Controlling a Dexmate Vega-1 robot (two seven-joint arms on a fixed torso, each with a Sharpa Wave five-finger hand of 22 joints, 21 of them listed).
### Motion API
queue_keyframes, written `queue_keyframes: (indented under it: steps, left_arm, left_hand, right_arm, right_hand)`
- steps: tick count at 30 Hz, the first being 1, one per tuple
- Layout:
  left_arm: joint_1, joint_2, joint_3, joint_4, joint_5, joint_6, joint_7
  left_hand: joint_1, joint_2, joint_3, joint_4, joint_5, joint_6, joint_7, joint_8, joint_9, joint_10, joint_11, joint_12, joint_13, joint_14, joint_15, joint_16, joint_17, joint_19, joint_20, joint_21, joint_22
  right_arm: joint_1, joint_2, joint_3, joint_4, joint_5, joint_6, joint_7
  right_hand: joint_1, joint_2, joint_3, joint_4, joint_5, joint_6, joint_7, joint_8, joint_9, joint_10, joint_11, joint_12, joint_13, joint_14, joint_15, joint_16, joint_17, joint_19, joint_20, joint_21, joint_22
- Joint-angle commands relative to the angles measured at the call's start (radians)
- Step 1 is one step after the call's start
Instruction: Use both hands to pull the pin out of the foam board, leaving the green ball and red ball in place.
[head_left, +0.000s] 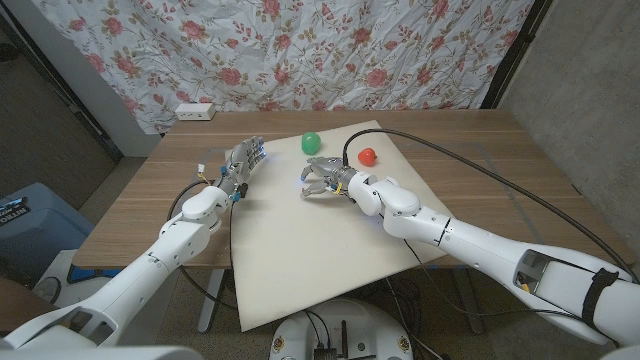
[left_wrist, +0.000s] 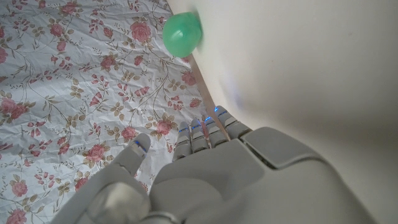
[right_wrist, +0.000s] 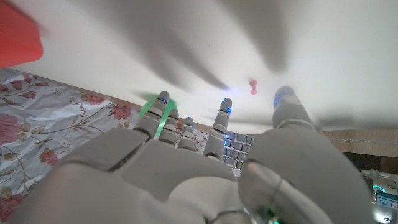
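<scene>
Pin (right_wrist: 252, 86): small, red-headed, standing in the white foam board (head_left: 300, 250); seen in the right wrist view just beyond the right hand's spread fingertips (right_wrist: 284, 94), not touched by them. Too small to make out in the head view.

Listed left to right across the head view:

White power strip (head_left: 195, 112): on the wooden table (head_left: 470, 150), far left corner, by the floral curtain (head_left: 300, 50).

Left hand (head_left: 241, 166): at the foam board's left edge, fingers reaching toward the far side. It holds nothing that can be seen; the fingers are raised clear of the board. In the left wrist view the fingers lie straight, close together, along the board's edge.

Foam board: large white sheet, lying skewed on the table, its near corner overhanging the table's front edge.

Green ball (head_left: 311, 142): on the board near its far edge, apart from both hands.

Right hand (head_left: 322, 180): over the board's middle, just near of the green ball, fingers spread and curved downward, empty.

Red ball (head_left: 367, 157): on the board, right of the green ball, just beside the right wrist.

Black cable (head_left: 480, 165): runs across the table's right half.
</scene>
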Motion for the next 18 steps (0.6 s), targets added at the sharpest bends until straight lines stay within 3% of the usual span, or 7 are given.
queue_keyframes:
  steps: [1,10,18]
  left_arm:
    - [0.005,0.001,0.005,-0.009,-0.002,0.004,-0.003]
    - [0.011,0.007,0.006,-0.021,0.000,0.014,0.002]
    - [0.012,0.011,0.008,-0.024,-0.001,0.021,-0.001]
  left_hand:
    - [0.005,0.080,0.009,0.002,0.006,0.005,-0.007,-0.002,0.005,0.002,-0.003,-0.002,0.002,0.008,-0.006,-0.003,0.003,0.009,-0.003,-0.002,0.005]
    - [0.005,0.080,0.010,0.001,0.006,0.006,-0.006,-0.002,0.006,0.003,-0.001,-0.001,0.002,0.010,-0.005,-0.003,0.003,0.011,-0.001,-0.006,0.005]
    - [0.005,0.080,0.012,0.000,0.006,0.008,-0.005,-0.001,0.006,0.004,-0.001,-0.001,0.002,0.012,-0.004,-0.002,0.003,0.015,0.000,-0.008,0.005]
  right_arm:
    - [-0.006,0.003,0.001,0.022,-0.004,0.027,-0.067]
    - [-0.018,0.009,0.005,0.036,-0.006,0.031,-0.117]
    - [-0.024,0.020,0.009,0.063,0.004,0.047,-0.168]
  right_hand:
    - [0.018,0.003,0.009,-0.002,0.006,0.015,-0.005,0.010,0.004,0.010,-0.001,0.005,0.004,0.007,0.001,0.007,0.003,0.016,-0.001,0.004,0.004]
    - [0.043,0.000,0.021,-0.003,0.015,0.066,-0.032,0.034,0.005,0.030,-0.014,0.004,0.004,0.025,-0.013,0.012,0.007,0.040,-0.007,0.003,0.004]
    - [0.066,-0.008,0.028,-0.008,0.022,0.090,-0.040,0.044,0.004,0.039,-0.024,0.003,0.004,0.036,-0.021,0.012,0.005,0.048,-0.007,0.001,0.003]
